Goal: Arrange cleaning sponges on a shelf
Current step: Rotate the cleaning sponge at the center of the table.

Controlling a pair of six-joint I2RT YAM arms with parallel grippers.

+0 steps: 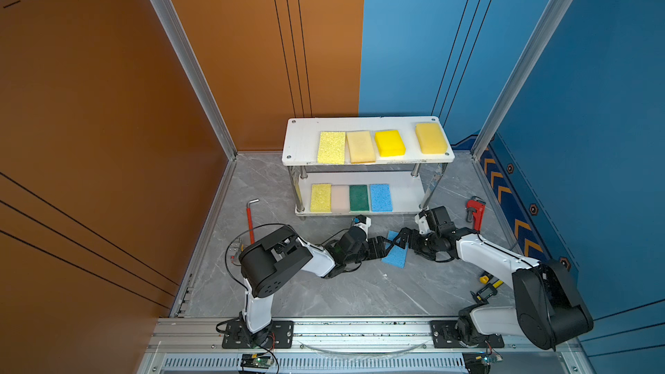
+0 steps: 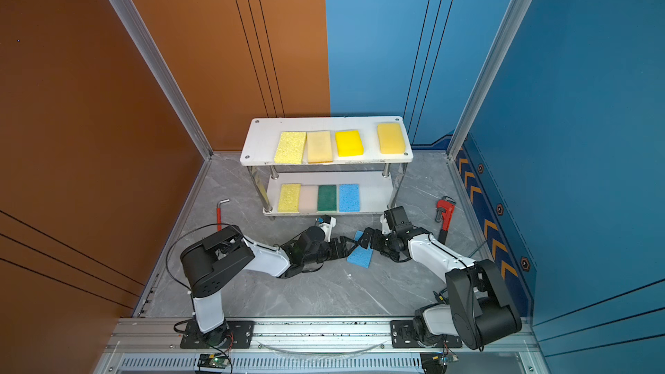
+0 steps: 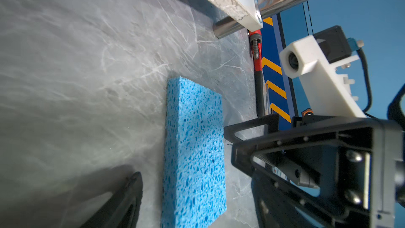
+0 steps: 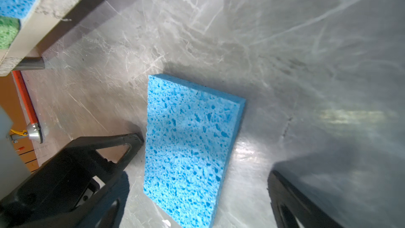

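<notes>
While eight cleaning sponges (image 1: 389, 143) sat four per board on the white two-tier chrome-post shelf (image 1: 300, 138), one was left | thin blue porous sponge (image 1: 396, 256) lay flat on grey marble floor (image 1: 324, 289) before it | left gripper (image 1: 385, 246) and right gripper (image 1: 403, 237) both gaped, flanking it, grasping nothing | grippers part-hid it from above; rear of lower board (image 1: 406, 192) unseen.

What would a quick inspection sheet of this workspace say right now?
Surface: grey marbled floor, no spills seen.
Job's things: shelf holds eight sponges, four per tier; blue sponge lies on the floor.
Clutter: red wrench, red-handled hex key, small tools beside the right arm.
Grippers: left gripper and right gripper open, facing each other at the blue sponge.
Cables: black cable loops beside the left arm.
Surroundings: orange wall, blue wall.
</notes>
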